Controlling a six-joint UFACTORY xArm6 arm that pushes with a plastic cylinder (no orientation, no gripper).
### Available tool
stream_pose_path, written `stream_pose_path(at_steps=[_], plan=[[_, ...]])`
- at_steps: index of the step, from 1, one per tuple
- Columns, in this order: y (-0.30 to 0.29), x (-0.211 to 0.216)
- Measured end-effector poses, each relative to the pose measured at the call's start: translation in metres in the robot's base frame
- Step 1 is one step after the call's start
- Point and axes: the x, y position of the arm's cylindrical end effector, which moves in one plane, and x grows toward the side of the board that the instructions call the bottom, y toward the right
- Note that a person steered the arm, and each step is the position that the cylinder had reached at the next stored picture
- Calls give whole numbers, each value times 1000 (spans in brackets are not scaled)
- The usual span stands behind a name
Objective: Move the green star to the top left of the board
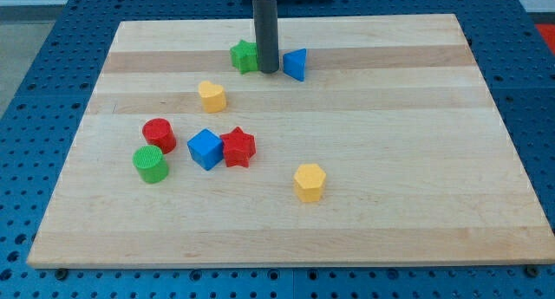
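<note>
The green star point(244, 55) lies near the view's top, a little left of centre on the wooden board point(390, 160). My tip point(268, 70) stands right at the star's right side, touching or nearly touching it. The rod rises straight up out of the view's top. A blue triangular block point(296, 64) lies just right of my tip, so my tip sits between the star and this block.
A yellow heart-like block point(212, 96) lies below-left of the star. Lower left are a red cylinder point(159, 134), a green cylinder point(151, 164), a blue cube point(205, 149) and a red star point(238, 147). A yellow hexagonal block point(310, 182) lies lower centre.
</note>
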Motion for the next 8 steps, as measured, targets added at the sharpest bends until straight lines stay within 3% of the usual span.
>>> stream_pose_path(at_steps=[2,3,5,7,8], plan=[[-95,-6],[-113,-14],[-113,-54],[-114,-58],[-79,-67]])
